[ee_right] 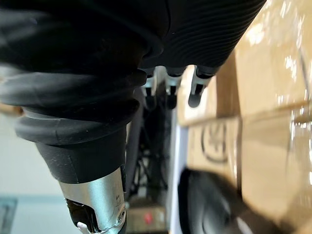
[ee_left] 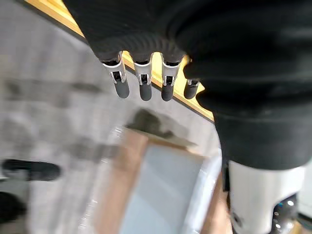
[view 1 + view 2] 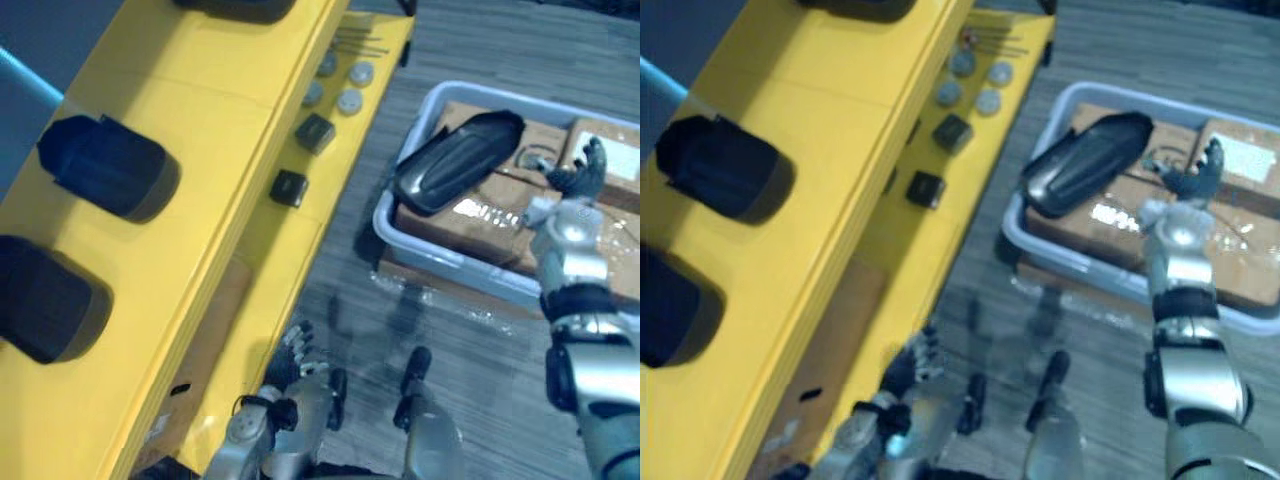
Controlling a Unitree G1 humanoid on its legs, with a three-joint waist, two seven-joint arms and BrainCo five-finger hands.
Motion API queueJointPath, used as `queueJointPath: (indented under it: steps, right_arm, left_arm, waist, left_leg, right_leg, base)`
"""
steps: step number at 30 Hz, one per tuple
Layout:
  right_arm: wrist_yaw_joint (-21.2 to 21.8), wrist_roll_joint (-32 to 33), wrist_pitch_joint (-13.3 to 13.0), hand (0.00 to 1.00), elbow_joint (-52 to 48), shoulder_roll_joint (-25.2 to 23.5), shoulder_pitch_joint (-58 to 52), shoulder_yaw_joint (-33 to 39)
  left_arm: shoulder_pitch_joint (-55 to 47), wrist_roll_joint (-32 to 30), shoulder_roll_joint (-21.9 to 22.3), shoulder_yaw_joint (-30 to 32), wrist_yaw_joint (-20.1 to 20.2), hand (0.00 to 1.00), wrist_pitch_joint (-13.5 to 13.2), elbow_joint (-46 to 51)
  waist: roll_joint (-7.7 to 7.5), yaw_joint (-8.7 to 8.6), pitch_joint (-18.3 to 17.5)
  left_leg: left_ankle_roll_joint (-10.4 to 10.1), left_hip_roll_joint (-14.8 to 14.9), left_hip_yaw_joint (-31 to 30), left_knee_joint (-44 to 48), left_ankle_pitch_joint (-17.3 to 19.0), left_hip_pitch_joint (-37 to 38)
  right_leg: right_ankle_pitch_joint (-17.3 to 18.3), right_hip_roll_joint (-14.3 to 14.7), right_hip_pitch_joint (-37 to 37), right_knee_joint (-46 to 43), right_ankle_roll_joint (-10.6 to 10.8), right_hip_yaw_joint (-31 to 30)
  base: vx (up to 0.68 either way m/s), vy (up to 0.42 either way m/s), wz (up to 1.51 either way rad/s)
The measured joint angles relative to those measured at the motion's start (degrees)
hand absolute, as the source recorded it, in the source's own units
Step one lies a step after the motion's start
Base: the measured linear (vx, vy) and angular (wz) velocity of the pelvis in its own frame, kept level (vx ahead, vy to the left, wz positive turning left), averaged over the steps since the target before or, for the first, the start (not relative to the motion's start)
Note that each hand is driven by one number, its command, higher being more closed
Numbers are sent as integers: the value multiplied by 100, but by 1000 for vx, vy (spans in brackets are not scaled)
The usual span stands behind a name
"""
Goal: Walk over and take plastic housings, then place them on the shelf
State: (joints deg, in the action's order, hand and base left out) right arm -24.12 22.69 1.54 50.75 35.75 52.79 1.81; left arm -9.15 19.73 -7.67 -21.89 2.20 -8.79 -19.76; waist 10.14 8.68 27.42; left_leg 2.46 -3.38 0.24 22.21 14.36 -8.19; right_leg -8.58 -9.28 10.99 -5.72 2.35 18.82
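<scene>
A long black plastic housing lies on cardboard boxes inside a pale blue bin on the floor at the right. My right hand hovers open over the boxes, just right of that housing and not touching it; its fingers are straight, with the housing dark below them. The yellow shelf runs along the left and carries two black housings, with a third at the far end. Open and holding nothing, my left hand hangs low beside the shelf.
The shelf's lower level holds two small black blocks, several grey discs and thin rods. Grey floor separates the shelf from the bin. A cardboard box stands on the shelf's lower level.
</scene>
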Motion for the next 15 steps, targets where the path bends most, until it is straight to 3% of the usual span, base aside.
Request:
queueJointPath:
  steps: [4, 6, 10, 15]
  right_arm:
    - [-207, -60, 376, 0, 175, 80, 496, -361]
    - [-221, -168, 389, 0, 219, 91, 498, -358]
    - [134, -722, 341, 0, 152, 91, 670, -634]
    - [735, -763, -28, 0, -105, 133, 731, -943]
  left_arm:
    - [-112, -3, 56, -183, -132, 0, -121, -463]
    - [-97, -3, 90, -193, -151, 0, -244, -513]
    - [-95, 0, 164, -194, -209, 0, -436, -651]
    - [-89, 0, 165, -193, -205, 0, -527, -705]
  waist:
    - [141, 93, 47]
    - [188, 157, 76]
    - [250, 146, 71]
    - [251, 154, 70]
  left_leg:
    - [19, -87, -68, 69, -11, -164]
    - [19, -79, -125, 140, -11, -221]
    - [8, -76, -138, 185, -18, -281]
    - [-11, -52, -147, 210, -29, -348]
  right_leg:
    - [126, -176, 209, -297, 36, 76]
    - [150, -192, 219, -333, 10, 139]
    - [224, -229, 324, -505, 9, 152]
    - [271, -229, 411, -596, -25, 164]
  base:
    - [-80, 35, 16]
    - [-58, 4, 12]
    - [-21, -5, 2]
    - [0, 0, 0]
